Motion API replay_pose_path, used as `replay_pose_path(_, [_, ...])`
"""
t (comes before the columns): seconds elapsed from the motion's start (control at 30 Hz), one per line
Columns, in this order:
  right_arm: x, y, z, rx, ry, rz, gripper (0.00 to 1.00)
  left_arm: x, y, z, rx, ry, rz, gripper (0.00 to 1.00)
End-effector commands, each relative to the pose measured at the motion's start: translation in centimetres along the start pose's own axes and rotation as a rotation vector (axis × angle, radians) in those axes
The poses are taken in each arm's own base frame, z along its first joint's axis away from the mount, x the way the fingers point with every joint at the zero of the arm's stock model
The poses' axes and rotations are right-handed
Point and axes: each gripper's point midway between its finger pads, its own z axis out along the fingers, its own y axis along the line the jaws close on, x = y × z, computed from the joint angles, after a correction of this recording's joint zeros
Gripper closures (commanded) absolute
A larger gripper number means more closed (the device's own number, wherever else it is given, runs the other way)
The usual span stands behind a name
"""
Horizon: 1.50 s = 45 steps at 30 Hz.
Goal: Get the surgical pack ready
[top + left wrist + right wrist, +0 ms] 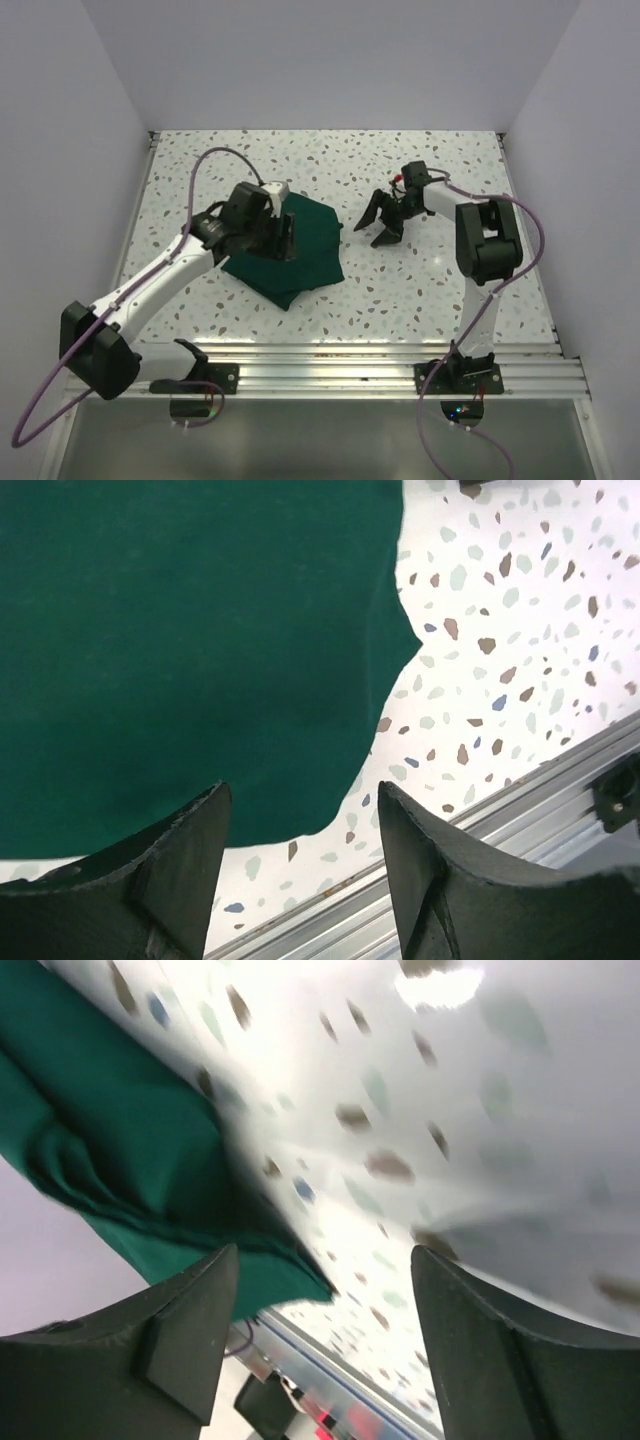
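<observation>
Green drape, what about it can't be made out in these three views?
Top view: the left hand covers the left side of the drape, hiding that edge.
Left wrist view: the drape runs past the top and left edges, so its outline is cut off.
Right wrist view: blur smears the table, and the drape is cut by the left edge.
Layer count: cannot tell in any view.

dark green surgical pack (315, 252), folded, lying flat

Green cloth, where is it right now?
In the top view the green cloth lies on the speckled table, left of centre, partly under the left gripper.
</observation>
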Motion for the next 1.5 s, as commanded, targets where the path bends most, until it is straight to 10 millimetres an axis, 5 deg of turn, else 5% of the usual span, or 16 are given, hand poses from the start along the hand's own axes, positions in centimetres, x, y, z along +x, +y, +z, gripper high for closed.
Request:
replay_pose_path(0.0, [2.6,-0.6,-3.8,0.056,-0.010,-0.068,0.26,-1.0,-0.7,1.1,-0.156,-0.002,0.070,0.35])
replay_pose_path(0.3, [8.9,-1.9,-7.2,0.049,-0.004,-0.114,0.16,3.6,-4.1,5.7,-0.336,0.189,0.338,0.29])
replay_pose_path(0.53, [11.2,-3.2,-7.9,0.053,-0.018,-0.121,0.14,5.9,-3.1,7.9,-0.505,0.256,0.422,0.28])
replay_pose_path(0.83, [12.8,-4.2,-8.2,0.061,-0.024,-0.134,0.10,5.8,-1.1,8.1,-0.663,0.222,0.474,0.37])
replay_pose_path(1.3, [13.3,-2.1,-8.0,-0.045,-0.016,-0.151,0.19,5.3,-2.2,8.2,-0.607,0.213,0.479,0.83])
replay_pose_path(1.47, [13.1,-0.7,-7.4,-0.055,-0.004,-0.182,0.21,4.7,-3.1,7.7,-0.570,0.203,0.460,0.71])
